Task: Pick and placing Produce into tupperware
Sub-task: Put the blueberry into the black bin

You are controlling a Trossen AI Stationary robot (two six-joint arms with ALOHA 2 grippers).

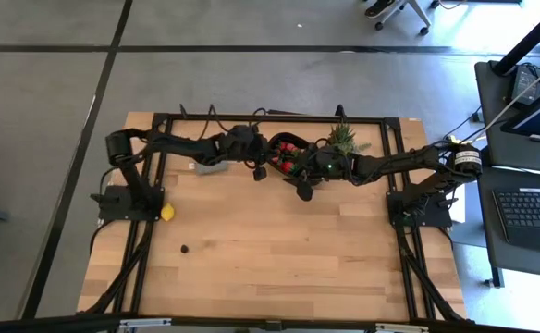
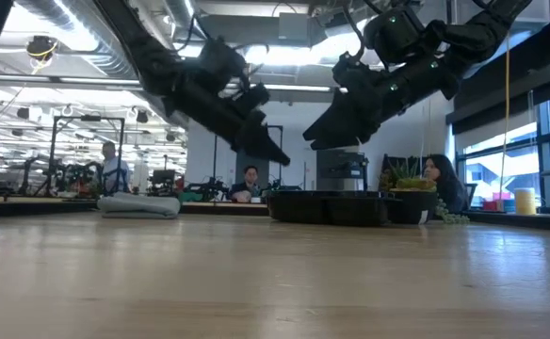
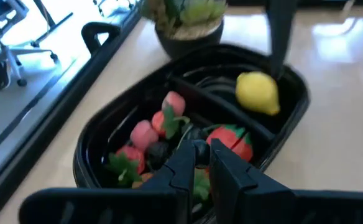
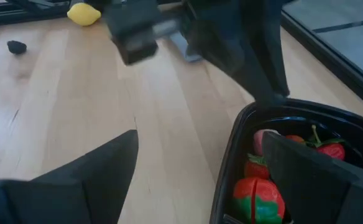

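Note:
The black oval tupperware (image 1: 284, 155) sits at the table's far middle. In the left wrist view one compartment of the tupperware (image 3: 107, 140) holds several red strawberry pieces (image 3: 231, 140) and dark bits, the other a yellow lemon (image 3: 258, 92). My left gripper (image 3: 201, 155) hovers just above the strawberry compartment, fingers shut with nothing between them; the low view shows its tips (image 2: 277, 153) clear of the tray (image 2: 327, 205). My right gripper (image 4: 197, 168) hangs open above the table at the tray's near edge (image 4: 231, 162). A second lemon (image 1: 167, 212) and a dark berry (image 1: 185, 248) lie on the table's left part.
A spiky green potted plant (image 1: 344, 139) stands right of the tray, touching or nearly so. A flat grey piece (image 1: 210, 166) lies left of it under my left arm. The near half of the table (image 1: 279, 268) is bare wood. People and desks show beyond the far edge.

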